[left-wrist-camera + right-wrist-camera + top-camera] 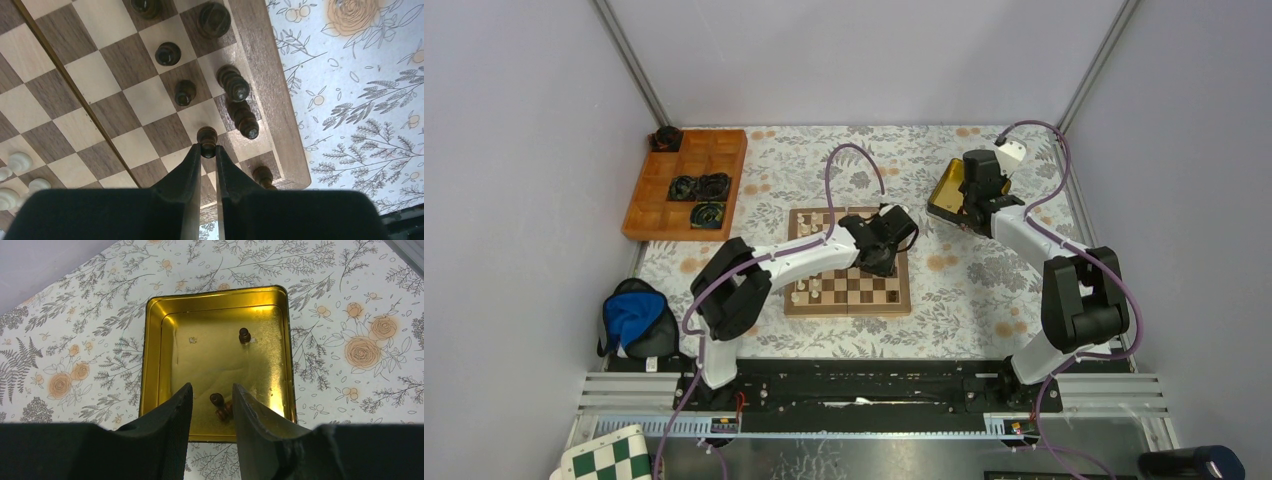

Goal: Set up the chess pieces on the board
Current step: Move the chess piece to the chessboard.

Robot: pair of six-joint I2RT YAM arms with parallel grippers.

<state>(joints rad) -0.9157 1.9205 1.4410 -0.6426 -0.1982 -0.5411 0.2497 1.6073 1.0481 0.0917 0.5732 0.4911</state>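
The board (864, 290) lies mid-table. My left gripper (207, 150) is shut on the head of a dark pawn (207, 136), near the board's (100, 75) right border. Several dark chess pieces (185, 92) stand around it and cream ones (20, 161) show at the left. My right gripper (211, 390) hangs open over a gold tin (155, 340). Two dark pieces are in the tin below its fingers, untouched, and another (244, 335) stands farther in. From above, the left gripper (879, 250) is over the board and the right gripper (972, 195) over the tin (944, 190).
An orange compartment tray (649, 215) with black ring-shaped items sits at the back left. A blue and black bag (634, 318) lies at the near left. A green-and-white checkered board (609, 455) pokes in at the bottom left. Purple cables loop above both arms.
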